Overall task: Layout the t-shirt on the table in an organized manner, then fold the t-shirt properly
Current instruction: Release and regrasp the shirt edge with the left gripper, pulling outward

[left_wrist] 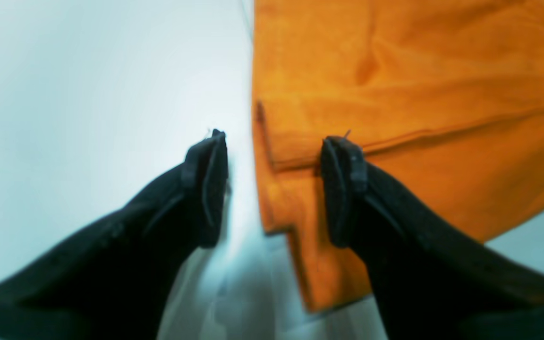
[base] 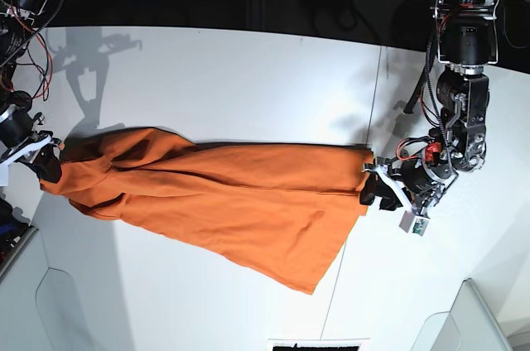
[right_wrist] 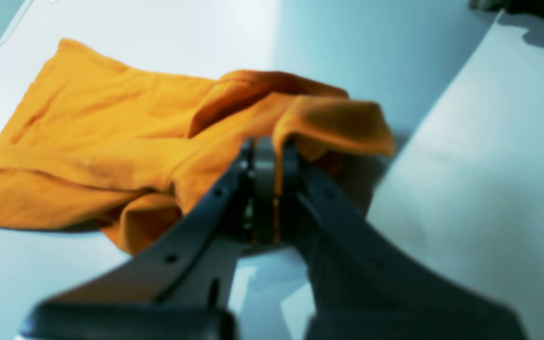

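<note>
The orange t-shirt (base: pixel 240 194) lies stretched left to right across the white table (base: pixel 248 69), its lower hem sagging toward the front edge. On the base view's left, my right gripper (base: pixel 43 165) is shut on a bunched end of the t-shirt (right_wrist: pixel 125 137). The cloth is pinched between this gripper's (right_wrist: pixel 266 146) pads and lifted slightly. At the other end my left gripper (base: pixel 374 189) stands open. In the left wrist view, the left gripper (left_wrist: pixel 279 144) straddles the folded edge of the t-shirt (left_wrist: pixel 418 94), one finger over bare table (left_wrist: pixel 88 94) and the other over cloth.
A thin dark seam (base: pixel 374 119) crosses the table near the left gripper. The left arm's column (base: pixel 464 3) rises at the back right. Cables and hardware (base: pixel 29 3) crowd the back left corner. Clear plastic panels (base: pixel 468 318) sit at the front corners.
</note>
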Action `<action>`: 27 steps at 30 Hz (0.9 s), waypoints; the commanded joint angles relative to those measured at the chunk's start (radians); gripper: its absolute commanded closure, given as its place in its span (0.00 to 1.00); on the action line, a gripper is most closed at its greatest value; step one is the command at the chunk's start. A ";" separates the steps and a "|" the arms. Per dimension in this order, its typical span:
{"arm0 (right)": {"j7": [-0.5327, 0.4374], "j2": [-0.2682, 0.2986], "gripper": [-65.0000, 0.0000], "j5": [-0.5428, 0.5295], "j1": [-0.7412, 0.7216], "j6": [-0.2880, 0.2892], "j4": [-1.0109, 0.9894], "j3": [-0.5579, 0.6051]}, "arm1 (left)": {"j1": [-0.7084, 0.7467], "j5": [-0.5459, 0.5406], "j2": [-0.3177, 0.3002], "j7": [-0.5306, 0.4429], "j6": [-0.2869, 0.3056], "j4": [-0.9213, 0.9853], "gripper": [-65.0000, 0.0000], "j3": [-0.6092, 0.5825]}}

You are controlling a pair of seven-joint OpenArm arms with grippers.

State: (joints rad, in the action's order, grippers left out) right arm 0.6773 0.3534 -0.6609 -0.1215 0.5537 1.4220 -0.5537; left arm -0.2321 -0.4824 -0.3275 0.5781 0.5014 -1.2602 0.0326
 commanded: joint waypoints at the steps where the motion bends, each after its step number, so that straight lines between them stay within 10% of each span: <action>1: -0.022 0.014 1.00 -0.016 -0.016 0.000 0.016 -0.004 | -0.026 -0.013 -0.002 -0.021 0.003 -0.013 0.48 0.004; 6: -0.022 0.010 1.00 -0.012 -0.016 0.000 0.016 -0.003 | -0.034 0.010 0.032 -0.028 0.003 0.017 0.49 0.004; 11: -0.022 0.010 1.00 -0.008 -0.016 0.000 0.016 -0.003 | -0.037 0.045 0.033 -0.058 0.014 0.035 0.95 0.004; 14: -0.022 0.011 1.00 -0.008 -0.016 0.000 0.016 -0.003 | -0.054 0.019 0.010 -0.041 0.074 0.024 1.00 0.009; 18: -0.011 0.032 1.00 0.010 -0.015 0.001 0.016 -0.005 | -0.051 -0.179 -0.056 0.105 0.197 -0.092 1.00 0.015; 27: 0.037 0.087 1.00 -0.060 0.064 0.005 0.018 -0.065 | 0.110 -0.609 -0.212 0.393 0.197 -0.392 1.00 0.014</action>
State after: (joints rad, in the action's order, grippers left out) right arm 0.7319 0.4179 -0.6994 -0.0456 0.5537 1.4223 -0.6098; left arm -0.1001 -1.0668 -0.5251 0.9909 0.6895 -1.6344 0.0387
